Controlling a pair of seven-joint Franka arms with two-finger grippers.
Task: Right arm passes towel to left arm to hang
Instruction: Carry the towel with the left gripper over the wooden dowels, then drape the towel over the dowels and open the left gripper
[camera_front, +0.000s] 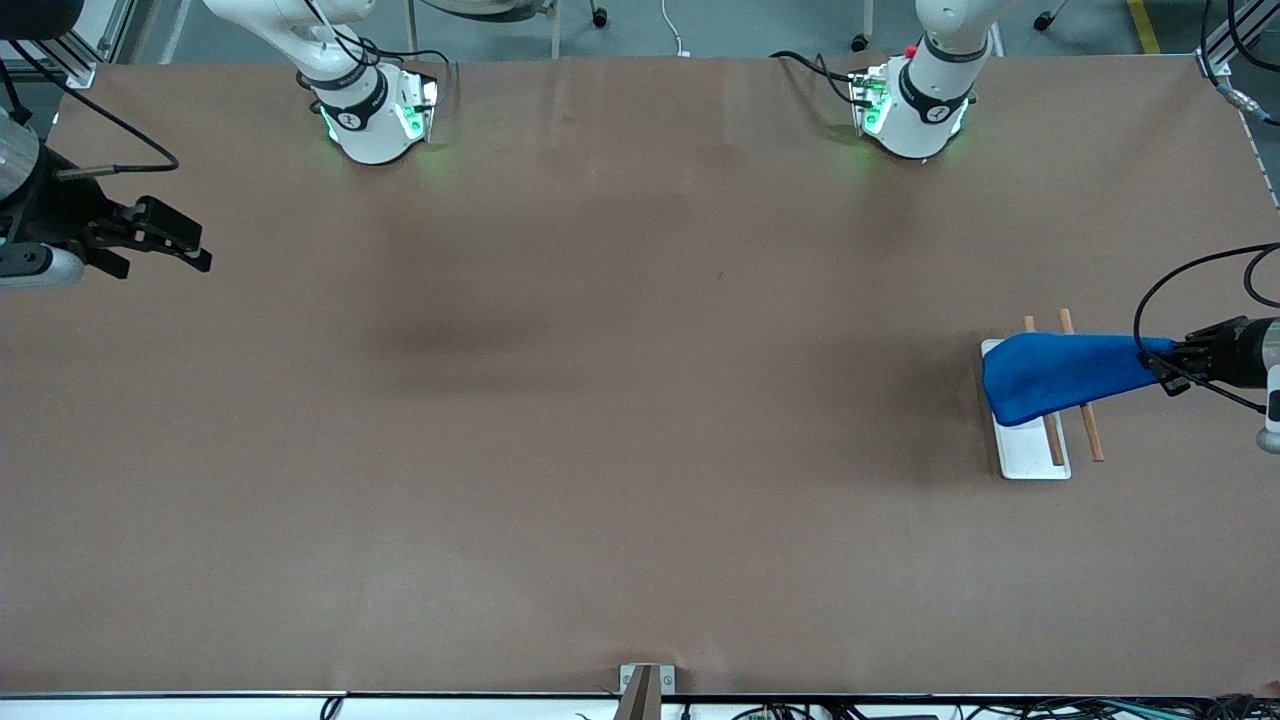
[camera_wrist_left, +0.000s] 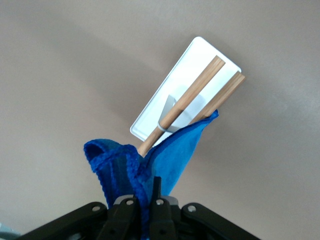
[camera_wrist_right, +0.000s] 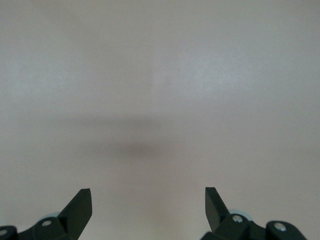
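Note:
The blue towel (camera_front: 1060, 375) stretches from my left gripper (camera_front: 1168, 366) across the two wooden bars (camera_front: 1092, 435) of the rack at the left arm's end of the table. Its free end hangs over the rack's white base (camera_front: 1030, 455). The left gripper is shut on one end of the towel (camera_wrist_left: 172, 152), with cloth bunched between the fingers (camera_wrist_left: 158, 192); whether the towel rests on the bars (camera_wrist_left: 197, 92) I cannot tell. My right gripper (camera_front: 203, 250) waits over the right arm's end of the table, open, with nothing between its fingertips (camera_wrist_right: 83, 200).
The brown table surface (camera_front: 620, 400) spreads wide between the two arm bases (camera_front: 375, 125), (camera_front: 915, 115). A small metal bracket (camera_front: 645, 685) sits at the table edge nearest the front camera. The rack base (camera_wrist_left: 170, 95) lies flat on the table.

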